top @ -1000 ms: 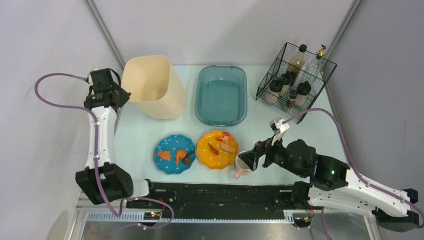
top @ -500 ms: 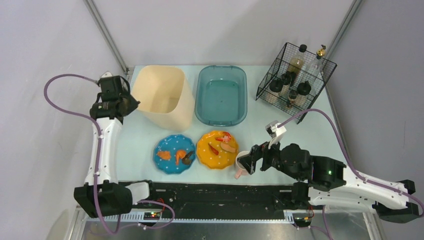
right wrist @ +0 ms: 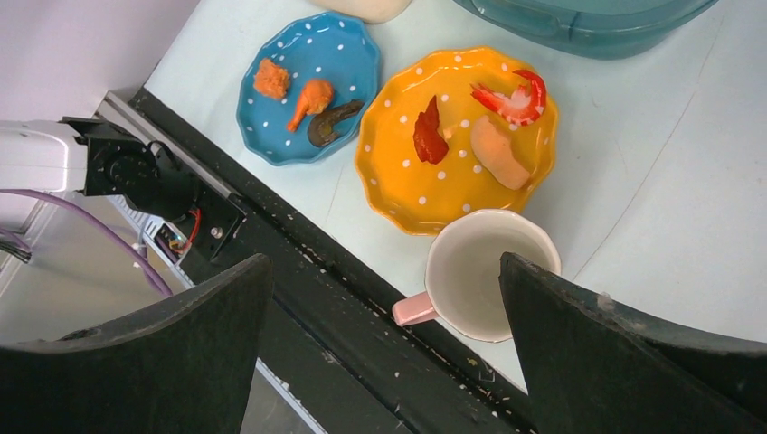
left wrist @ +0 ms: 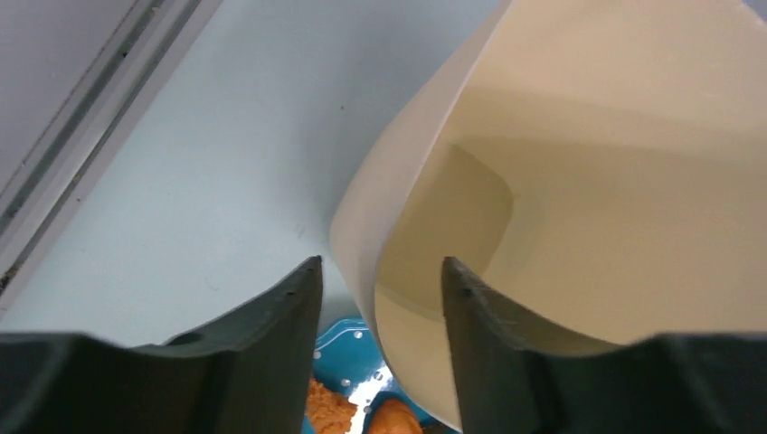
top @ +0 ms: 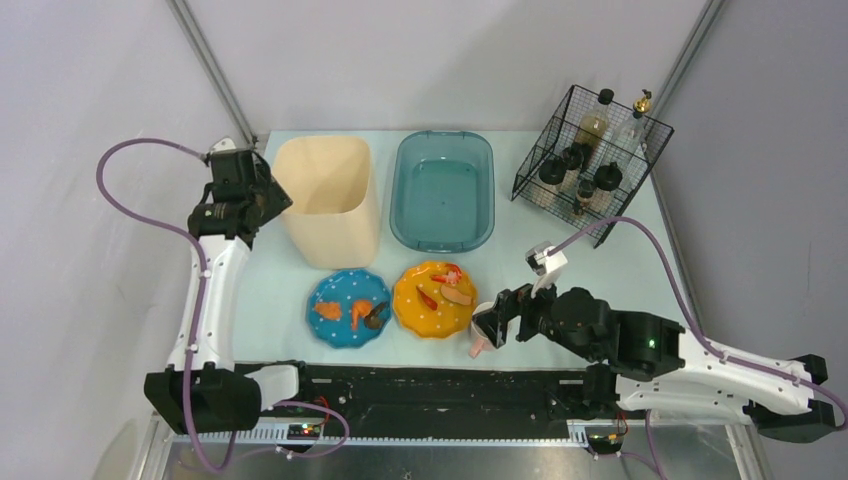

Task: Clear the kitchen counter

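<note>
The pale blue counter [top: 280,285] spans the space between the metal rails, with a black strip along its near edge where both arms are mounted.

Toward the far left corner stands an upright cream waste bin [top: 330,215]. The left hand [left wrist: 380,267] sits at the bin's left rim with its fingers parted. The thin wall passes between them, close to the outer finger and clear of the inner one, so the hand is released.

A teal basin [top: 442,243] lies just right of the bin at the middle of the far edge. A black wire basket [top: 528,170] holding bottles stands in the far right corner.

Near the middle of the near edge, a blue dotted plate [right wrist: 344,63] and an orange dotted plate [right wrist: 398,181] sit side by side. Each carries a few food pieces, including a red shrimp on the orange plate.

A white mug [right wrist: 484,271] with a pink handle stands just right of the orange plate, close to the near edge. The right hand [right wrist: 384,267] hovers over the mug, spread wide and grasping nothing. One finger overlaps the mug's rim in the wrist view.
</note>
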